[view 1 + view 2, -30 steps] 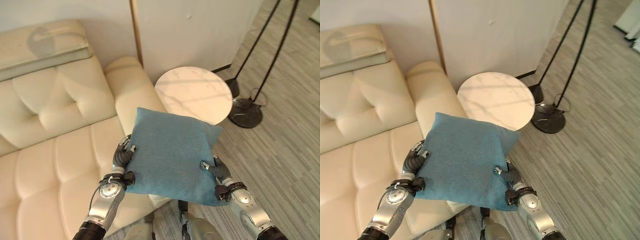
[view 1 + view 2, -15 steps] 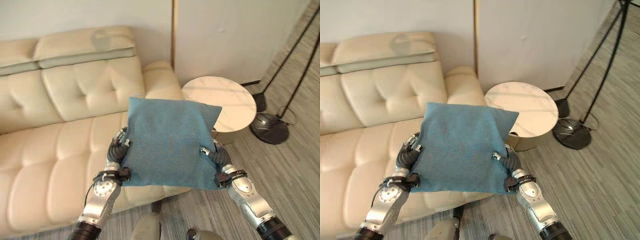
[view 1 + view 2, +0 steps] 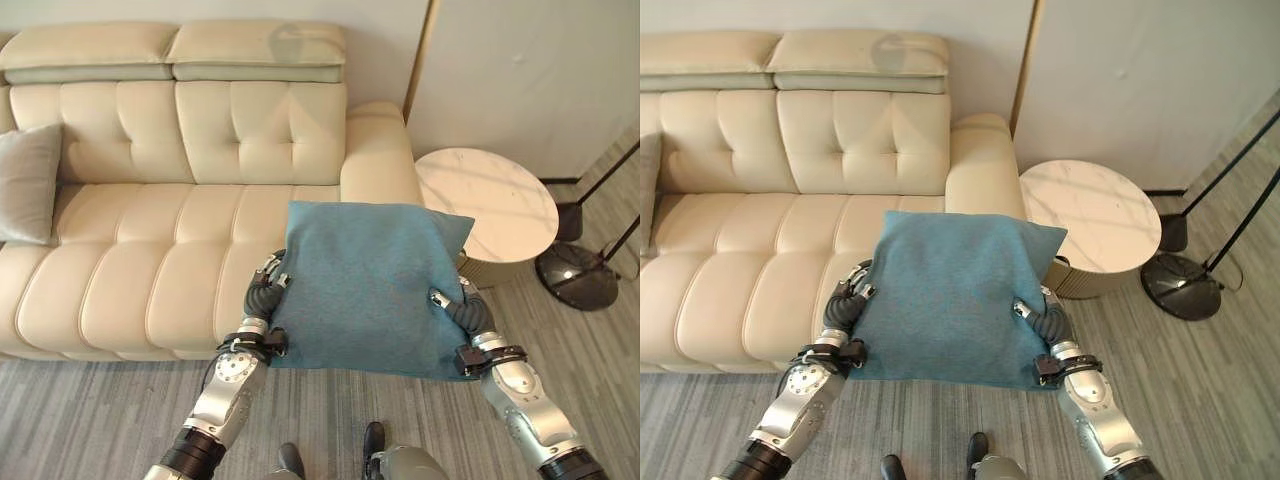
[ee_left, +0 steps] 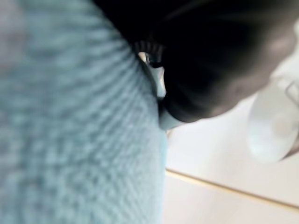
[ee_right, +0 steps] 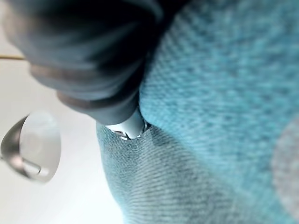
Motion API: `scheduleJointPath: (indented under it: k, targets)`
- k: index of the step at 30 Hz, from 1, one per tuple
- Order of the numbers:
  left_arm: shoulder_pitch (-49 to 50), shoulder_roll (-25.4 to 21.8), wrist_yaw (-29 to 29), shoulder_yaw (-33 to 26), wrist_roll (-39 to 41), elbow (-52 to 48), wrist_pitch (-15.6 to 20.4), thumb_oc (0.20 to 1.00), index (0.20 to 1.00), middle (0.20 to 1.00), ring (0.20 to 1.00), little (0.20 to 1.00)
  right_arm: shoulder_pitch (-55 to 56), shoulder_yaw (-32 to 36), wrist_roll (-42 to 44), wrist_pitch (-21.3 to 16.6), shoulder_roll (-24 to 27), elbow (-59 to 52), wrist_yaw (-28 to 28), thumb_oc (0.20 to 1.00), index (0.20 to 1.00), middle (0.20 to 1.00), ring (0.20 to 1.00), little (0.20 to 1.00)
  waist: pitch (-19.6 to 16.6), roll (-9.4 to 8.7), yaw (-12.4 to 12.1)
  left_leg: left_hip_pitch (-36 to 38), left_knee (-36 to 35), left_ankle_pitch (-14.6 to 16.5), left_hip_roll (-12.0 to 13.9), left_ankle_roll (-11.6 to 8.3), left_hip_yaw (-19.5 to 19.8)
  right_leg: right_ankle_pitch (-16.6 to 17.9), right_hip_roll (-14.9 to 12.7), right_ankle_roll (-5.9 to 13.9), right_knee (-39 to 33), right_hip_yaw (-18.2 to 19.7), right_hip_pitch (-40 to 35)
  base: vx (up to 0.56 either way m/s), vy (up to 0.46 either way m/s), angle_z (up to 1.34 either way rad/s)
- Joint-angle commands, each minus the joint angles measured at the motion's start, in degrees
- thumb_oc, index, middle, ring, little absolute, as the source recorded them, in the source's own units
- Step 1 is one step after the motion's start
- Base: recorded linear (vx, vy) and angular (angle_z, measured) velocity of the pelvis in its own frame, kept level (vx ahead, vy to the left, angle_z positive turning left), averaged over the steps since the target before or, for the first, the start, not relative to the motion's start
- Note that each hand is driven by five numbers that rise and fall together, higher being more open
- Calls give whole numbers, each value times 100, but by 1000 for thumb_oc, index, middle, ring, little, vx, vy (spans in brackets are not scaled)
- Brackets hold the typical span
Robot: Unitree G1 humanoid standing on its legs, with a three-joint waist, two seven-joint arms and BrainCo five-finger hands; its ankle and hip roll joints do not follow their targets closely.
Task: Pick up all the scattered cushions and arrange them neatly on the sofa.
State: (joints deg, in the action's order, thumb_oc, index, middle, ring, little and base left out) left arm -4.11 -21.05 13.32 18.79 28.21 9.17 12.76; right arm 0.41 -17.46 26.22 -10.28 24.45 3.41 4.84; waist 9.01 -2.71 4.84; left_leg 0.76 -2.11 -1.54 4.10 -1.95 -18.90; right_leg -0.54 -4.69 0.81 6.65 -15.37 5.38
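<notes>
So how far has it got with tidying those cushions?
One grey cushion already leans at the sofa's far left end. The blue cushion is in hand, pinched between the left hand and right hand above the seat's right end. It has yet to be set down.

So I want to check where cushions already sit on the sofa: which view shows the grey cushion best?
The left eye view: the grey cushion leans against the sofa backrest at its far left end, only its right part visible. The right eye view catches just a sliver at the picture's edge. Both wrist views show the blue cushion up close instead.
</notes>
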Motion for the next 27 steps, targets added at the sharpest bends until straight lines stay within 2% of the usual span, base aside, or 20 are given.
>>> scheduleJointPath:
  k: [1,9,11,12,13,15,16,17,19,23,25,27]
  targets:
    - [-192,133,-480,282,-156,-757,461,200,200,200,200,200,-559,-548,289,-706,-478,-980,-482,200,200,200,200,200,-280,-303,-75,-138,342,447,-85,-99,293,-186,61,451,-624,439,-580,87,182,17]
    - [-165,27,-441,182,-150,-840,495,200,200,200,200,200,-894,-836,282,-659,-618,-970,-520,200,200,200,200,200,-223,-305,-242,-232,504,655,-328,149,367,-197,-188,627,-117,657,-422,59,185,-6]
    - [-241,2,-445,205,-222,-866,505,200,200,200,200,200,-1004,-917,168,-628,-643,-988,-541,200,200,200,200,200,-162,-244,-256,-180,473,703,-500,331,459,11,-406,772,677,803,-102,101,356,-12]
    - [-318,-17,-462,216,-262,-845,501,200,200,200,200,200,-1012,-908,139,-640,-642,-1030,-559,200,200,200,200,200,-70,-167,-204,-98,436,726,-585,432,623,47,-346,762,1402,1073,175,164,379,2]
    - [-342,16,-481,235,-279,-773,501,200,200,200,200,200,-1002,-919,184,-628,-664,-1004,-584,200,200,200,200,200,-49,-122,-170,22,392,759,-652,457,696,-9,-214,711,1575,1205,382,250,359,29]
    - [-350,-9,-542,256,-267,-765,511,200,200,200,200,200,-1014,-930,323,-639,-665,-969,-642,200,200,200,200,200,4,-62,-56,225,221,763,-728,412,752,-7,48,652,1194,1057,811,291,182,36]
    - [-418,38,-541,272,-235,-690,513,200,200,200,200,200,-991,-864,406,-653,-618,-968,-642,200,200,200,200,200,52,-80,35,341,219,845,-819,372,866,62,138,694,834,949,971,337,93,33]
    - [-445,82,-544,273,-255,-651,532,200,200,200,200,200,-986,-829,445,-665,-579,-943,-667,200,200,200,200,200,73,-88,109,447,244,932,-874,331,927,146,111,693,547,690,996,322,47,44]
    - [-439,133,-557,270,-284,-640,537,200,200,200,200,200,-959,-795,497,-689,-558,-911,-698,200,200,200,200,200,65,-99,180,568,299,1042,-937,298,1022,234,138,693,351,472,1069,278,8,81]
    - [-375,207,-599,298,-270,-611,550,200,200,200,200,200,-848,-738,572,-678,-509,-879,-738,200,200,200,200,200,8,-83,290,773,431,1147,-1023,253,1174,250,181,664,242,433,1042,231,-16,52]
    - [-316,255,-600,353,-281,-618,533,200,200,200,200,200,-766,-695,573,-702,-442,-908,-722,200,200,200,200,200,-40,-40,350,850,553,1112,-1028,194,1276,247,268,526,268,629,909,329,-53,69]
    - [-289,284,-641,406,-298,-579,515,200,200,200,200,200,-655,-587,631,-750,-312,-888,-720,200,200,200,200,200,-93,27,420,780,1158,890,-915,-124,1257,218,367,401,88,723,591,343,-110,60]
